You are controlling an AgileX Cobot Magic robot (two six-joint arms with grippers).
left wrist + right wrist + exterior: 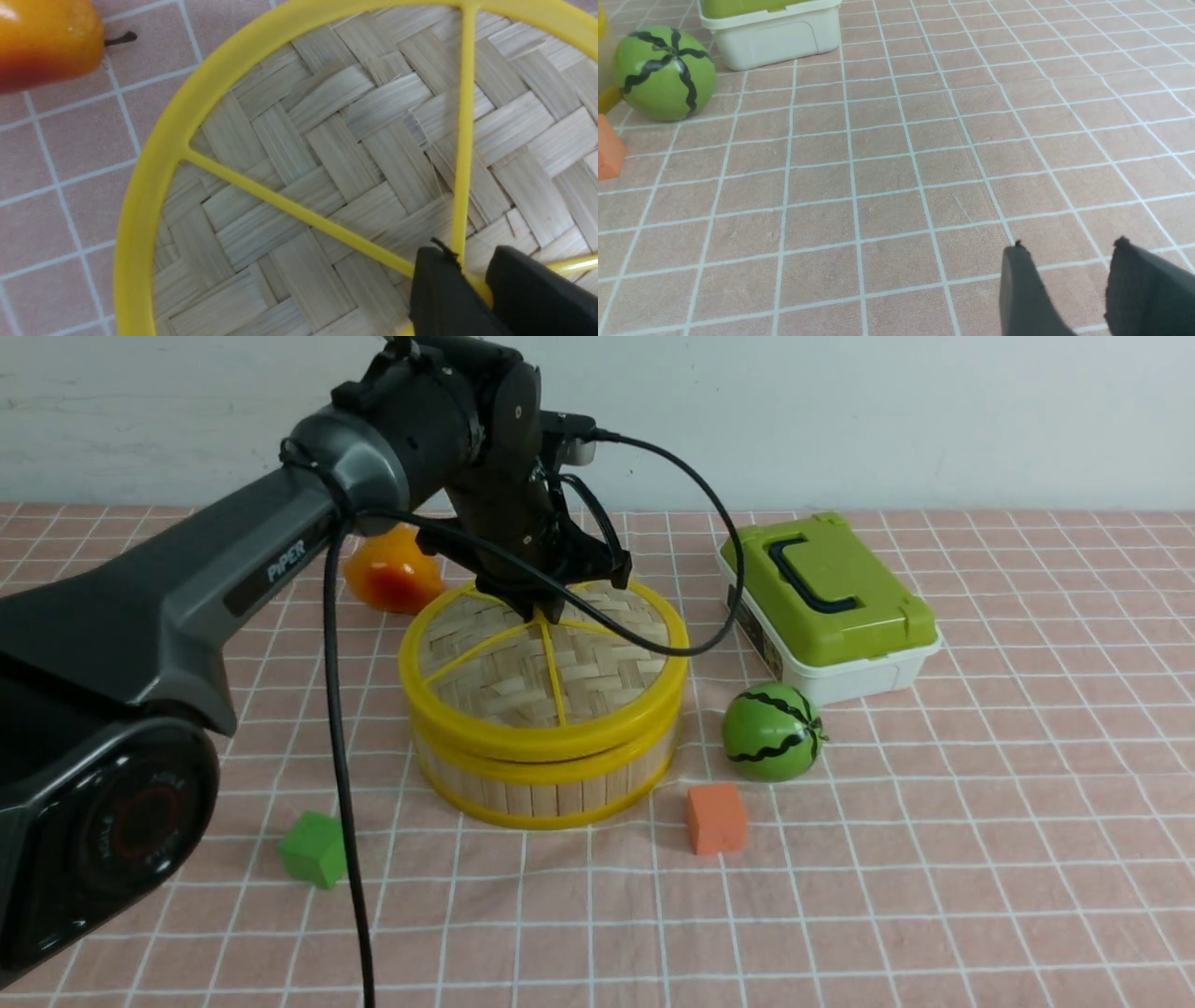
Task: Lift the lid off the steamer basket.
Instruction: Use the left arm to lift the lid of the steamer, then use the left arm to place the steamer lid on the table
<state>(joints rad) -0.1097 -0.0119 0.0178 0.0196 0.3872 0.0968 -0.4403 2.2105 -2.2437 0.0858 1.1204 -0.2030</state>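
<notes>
Lid (523, 681) on steamer basket (551, 793), knob (476, 284) between left jaws

The word "PiPER" is printed in white on the dark forearm link of the left arm (280, 563). Lettering on the round joint housing (131, 821) is too faint to read. The side label on the green-lidded white box (845, 679) is illegible.
</notes>
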